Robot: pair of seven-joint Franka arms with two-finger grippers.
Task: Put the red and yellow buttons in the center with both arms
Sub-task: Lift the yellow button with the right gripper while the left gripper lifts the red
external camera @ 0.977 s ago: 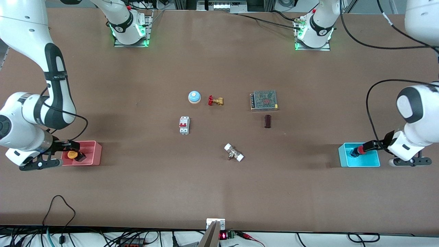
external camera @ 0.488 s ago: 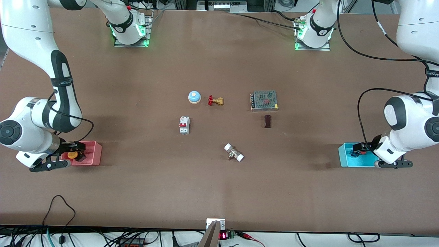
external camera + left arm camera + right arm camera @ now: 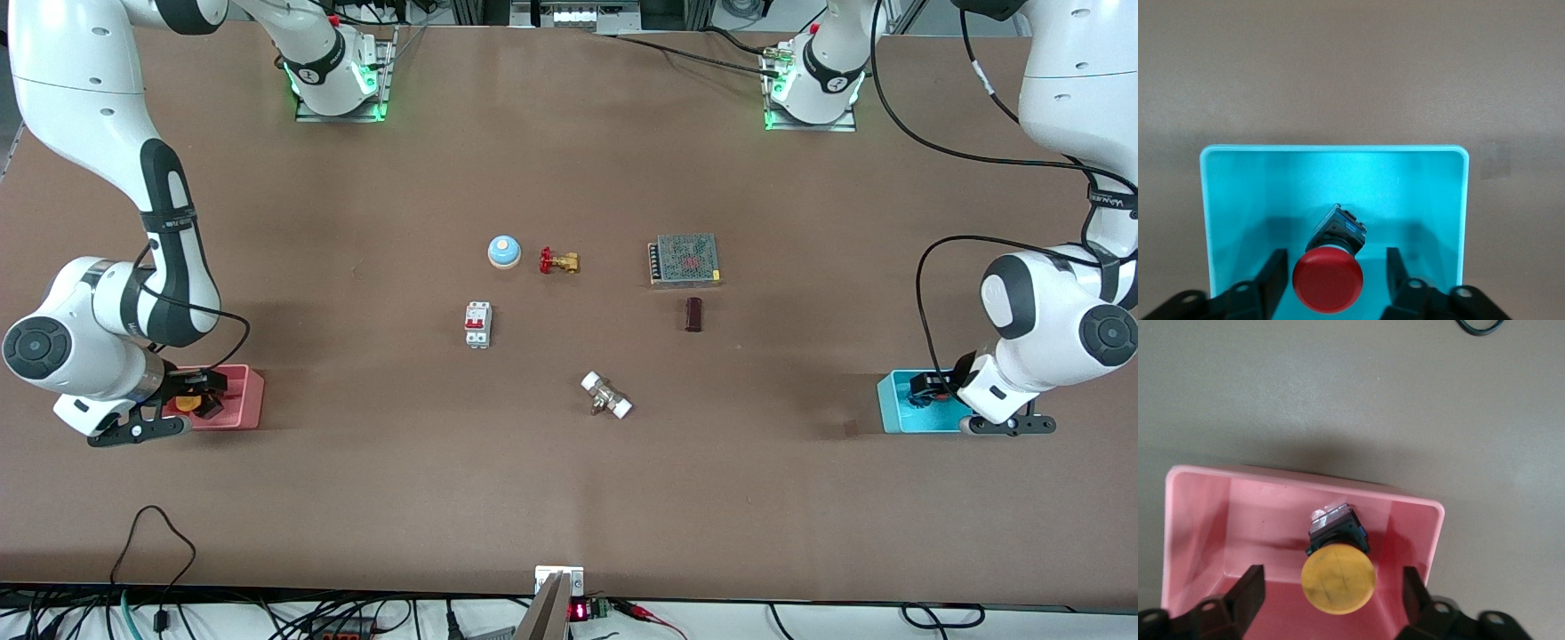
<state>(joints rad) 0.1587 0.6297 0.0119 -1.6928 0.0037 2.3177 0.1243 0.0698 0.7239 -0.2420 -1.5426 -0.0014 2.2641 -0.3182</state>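
Brown matte table (image 3: 569,160) fills the front view, with a white robot arm at each end. The right hand (image 3: 197,391) is lowered into a pink bin (image 3: 249,391) at the right arm's end of the table, over a yellow button (image 3: 186,403) lying inside the bin. The left hand (image 3: 929,388) is lowered into a cyan bin (image 3: 892,400) at the left arm's end, and the button there is mostly hidden from this camera. In the middle of the table sit a blue-and-white bell (image 3: 504,252), a brass valve with a red handwheel (image 3: 558,260), a white circuit breaker (image 3: 478,324), a metal mesh power supply (image 3: 684,260), a small dark block (image 3: 693,314) and a metal fitting with white ends (image 3: 606,396).

Left wrist view: the cyan bin (image 3: 1225,200) holds a red button (image 3: 1328,279) on a dark body. The left hand (image 3: 1333,280) is spread open, one finger on each side of the red cap, with a small gap on both sides.

Right wrist view: the pink bin (image 3: 1198,520) holds the yellow button (image 3: 1338,580) on a dark body. The right hand (image 3: 1335,597) is spread open, its fingers (image 3: 1248,593) well clear of the yellow cap on both sides.
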